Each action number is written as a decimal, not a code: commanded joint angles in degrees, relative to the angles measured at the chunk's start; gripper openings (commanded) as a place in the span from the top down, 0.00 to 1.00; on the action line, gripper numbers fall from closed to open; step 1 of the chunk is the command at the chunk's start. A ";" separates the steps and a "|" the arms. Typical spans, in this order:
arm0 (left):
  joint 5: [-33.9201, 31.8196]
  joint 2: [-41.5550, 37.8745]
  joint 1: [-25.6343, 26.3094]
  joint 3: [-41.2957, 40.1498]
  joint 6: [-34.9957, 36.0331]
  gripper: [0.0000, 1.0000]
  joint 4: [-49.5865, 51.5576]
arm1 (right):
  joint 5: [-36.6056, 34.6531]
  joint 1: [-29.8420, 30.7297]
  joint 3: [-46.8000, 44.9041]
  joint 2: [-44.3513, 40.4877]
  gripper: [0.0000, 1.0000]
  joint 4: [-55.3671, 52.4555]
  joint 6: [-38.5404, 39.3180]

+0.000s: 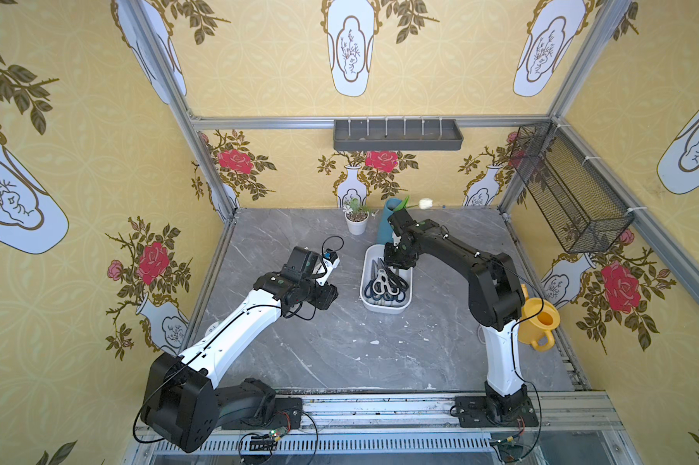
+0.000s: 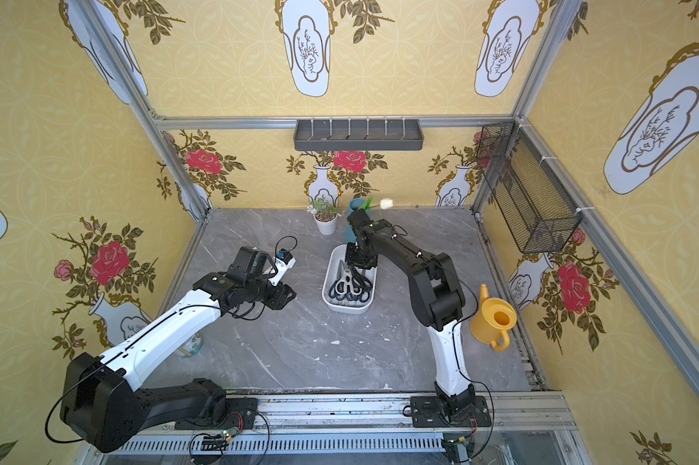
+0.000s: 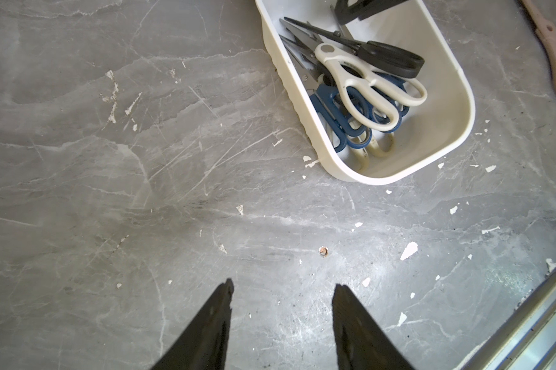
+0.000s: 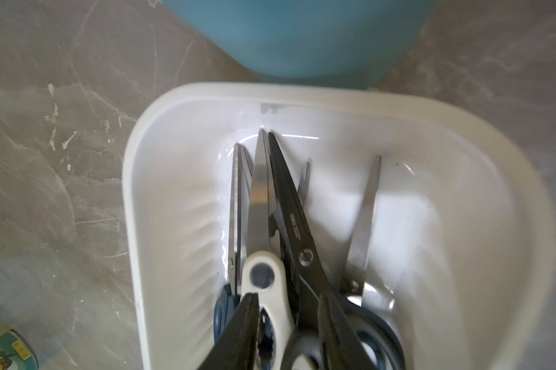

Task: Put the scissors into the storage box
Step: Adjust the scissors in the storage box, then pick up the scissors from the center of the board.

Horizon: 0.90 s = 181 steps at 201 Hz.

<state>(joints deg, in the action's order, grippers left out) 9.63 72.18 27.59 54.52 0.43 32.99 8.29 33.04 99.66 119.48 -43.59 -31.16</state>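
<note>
Most scissors [image 3: 363,83] lie piled in the storage box [image 3: 446,137]. The right hand [image 4: 289,298] hangs over that pile at the box's far end, jaws partly apart; whether it grips a pair I cannot tell. This is likely a drop-off step. One pinkish-beige pair [image 3: 555,57] lies on the tabletop [image 3: 142,192] beside the box and probably needs fetching next. The left hand [image 3: 283,285] hovers beside the box, moderately wide and empty.

Bright, even light fills both top views, sharp throughout, with wide-angle stretch at the edges. In the right wrist view, glare streaks the storage box [image 4: 132,192] and the blue vase [image 4: 302,38] blurs; soft shadows cross the desk [image 3: 110,160].
</note>
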 commanded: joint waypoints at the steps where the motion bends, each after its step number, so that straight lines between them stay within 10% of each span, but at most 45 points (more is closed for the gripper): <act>1: 0.39 0.06 -0.04 -0.47 0.43 0.44 -1.09 | -4.60 0.04 -2.37 -6.29 0.61 0.89 -0.72; 99: 1.36 0.26 -0.06 -0.38 -0.35 0.44 -1.50 | -17.70 -5.28 -38.80 -42.51 0.51 -24.02 -28.15; 181: 0.77 0.33 -0.04 -0.90 -0.30 0.44 -0.92 | -11.54 -28.27 -50.46 -39.54 0.59 -6.85 -16.27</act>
<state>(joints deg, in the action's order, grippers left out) 10.52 72.51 27.55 54.15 -0.03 32.12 -4.19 6.66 49.67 77.34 -55.57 -52.07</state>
